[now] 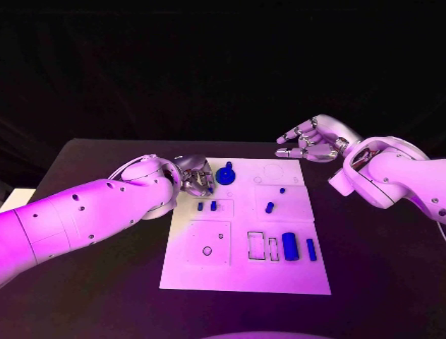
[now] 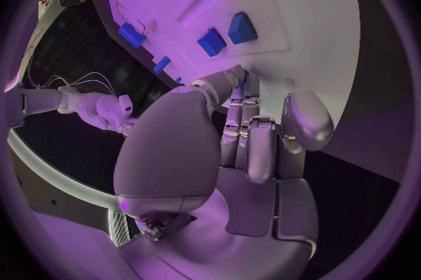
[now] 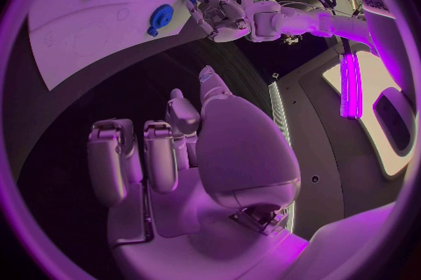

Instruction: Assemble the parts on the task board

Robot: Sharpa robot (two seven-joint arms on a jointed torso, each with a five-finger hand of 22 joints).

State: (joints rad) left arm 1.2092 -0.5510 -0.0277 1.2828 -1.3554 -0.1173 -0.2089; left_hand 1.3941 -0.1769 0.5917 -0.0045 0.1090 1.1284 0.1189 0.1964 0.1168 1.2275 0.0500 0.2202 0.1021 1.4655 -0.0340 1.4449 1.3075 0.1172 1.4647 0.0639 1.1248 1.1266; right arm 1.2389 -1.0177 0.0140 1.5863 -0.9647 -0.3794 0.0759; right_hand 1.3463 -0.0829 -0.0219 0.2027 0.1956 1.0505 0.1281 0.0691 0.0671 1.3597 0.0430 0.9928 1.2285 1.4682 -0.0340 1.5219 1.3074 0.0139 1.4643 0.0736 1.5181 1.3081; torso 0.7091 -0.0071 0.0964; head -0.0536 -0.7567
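The white task board (image 1: 245,272) lies in the middle of the table. A round blue part with a knob (image 1: 225,174) stands near the board's far left corner. My left hand (image 1: 193,176) hovers right beside it with bent fingers. A sliver of blue shows at its fingertips (image 2: 242,78), and I cannot tell whether they hold anything. The right wrist view shows that left hand (image 3: 219,17) a little apart from the round part (image 3: 161,15). My right hand (image 1: 312,140) hangs above the table past the board's far right corner, fingers half bent, holding nothing.
Small blue pegs (image 1: 206,206) (image 1: 269,207) stand mid-board. A blue block (image 1: 289,246) and a blue bar (image 1: 312,248) lie at the near right beside rectangular slots (image 1: 255,244). A small round hole (image 1: 207,251) is at the near left.
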